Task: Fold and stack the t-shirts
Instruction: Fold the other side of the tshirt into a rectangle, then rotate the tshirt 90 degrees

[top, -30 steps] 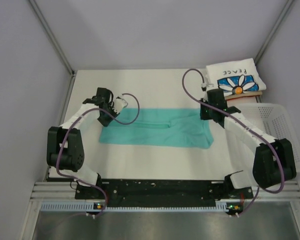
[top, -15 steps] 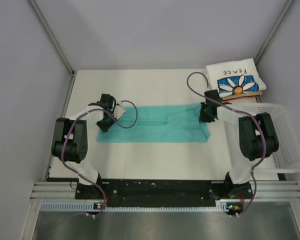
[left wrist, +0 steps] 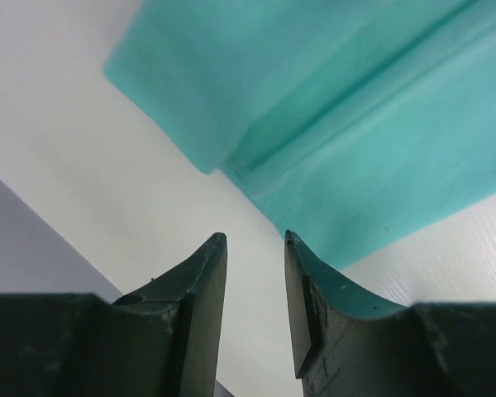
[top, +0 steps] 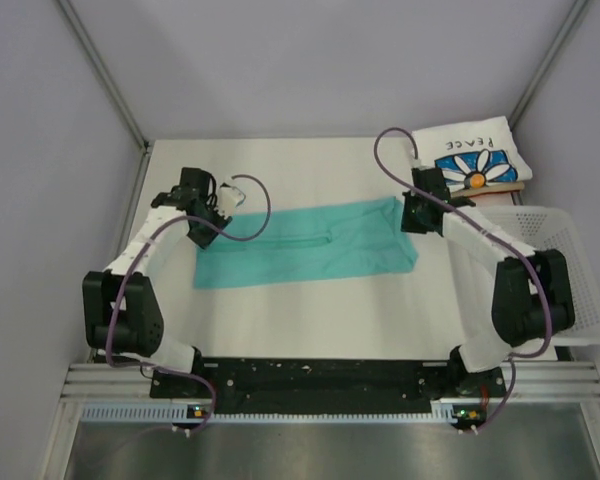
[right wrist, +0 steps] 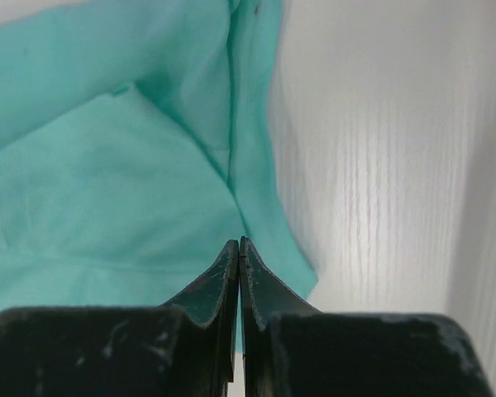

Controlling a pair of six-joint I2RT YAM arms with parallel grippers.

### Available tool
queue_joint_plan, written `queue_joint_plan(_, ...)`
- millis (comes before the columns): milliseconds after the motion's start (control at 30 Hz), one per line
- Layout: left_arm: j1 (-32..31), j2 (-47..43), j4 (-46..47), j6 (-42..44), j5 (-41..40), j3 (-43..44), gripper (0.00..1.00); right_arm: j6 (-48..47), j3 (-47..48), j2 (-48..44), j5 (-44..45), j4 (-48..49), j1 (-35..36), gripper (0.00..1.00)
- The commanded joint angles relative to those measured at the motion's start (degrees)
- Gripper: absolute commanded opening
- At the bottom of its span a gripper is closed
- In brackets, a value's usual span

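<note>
One green shirt [top: 300, 255] lies across the bench [top: 310, 325] middle; the left claw [left wrist: 255, 240] is narrowly open and empty, the right claw [right wrist: 239, 241] is shut and empty.

Teal t-shirt [top: 305, 252], a long flat strip at centre; white daisy-print "PEACE" t-shirt [top: 470, 150], folded, far-right corner.

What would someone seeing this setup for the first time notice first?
The teal t-shirt, folded into a long strip across the middle of the white table. Then the daisy-print PEACE t-shirt, folded at the far right corner, just beyond the white basket.
</note>
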Motion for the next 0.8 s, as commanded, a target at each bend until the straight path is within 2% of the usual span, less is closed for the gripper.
queue_joint_plan(0, 0.1, 7.8, 2.2, -0.2, -2.0, 8.1, 0.38, 2.1, -7.5, -8.1, -1.8, -2.6, 4.0, 0.00)
queue_joint_plan(167, 0.2, 21.0, 7.0, -0.9, -7.7, 16.2, 0.34, 6.4, -10.7, -4.2, -6.8, 1.7, 3.6, 0.00)
queue_joint_plan(333, 0.5, 27.1, 10.7, 1.2, -12.8, 16.2, 0.32, 6.8, -4.8, 5.9, -10.6, 1.6, 0.3, 0.00)
queue_joint_plan(467, 0.6, 22.9, 12.7, 2.7, -11.4, 5.8, 0.31, 4.0, 8.1, 14.3, -8.8, -3.1, -1.4, 0.00)
queue_joint_plan(633, -1.8, 13.0, 8.1, 3.4, -11.8, -7.2, 0.31, 1.5, 32.2, 30.9, -13.9, -4.9, -3.3, 0.00)
queue_joint_plan(700, -4.0, 7.5, 3.0, 3.4, -8.0, -10.9, 0.32, -0.6, 43.9, 37.1, -19.1, -7.1, -3.3, 0.00)
queue_joint_plan(767, -5.9, 0.4, -3.9, 3.4, -1.0, -12.5, 0.36, -0.8, 51.2, 39.4, -20.3, -10.0, -3.1, 0.00)
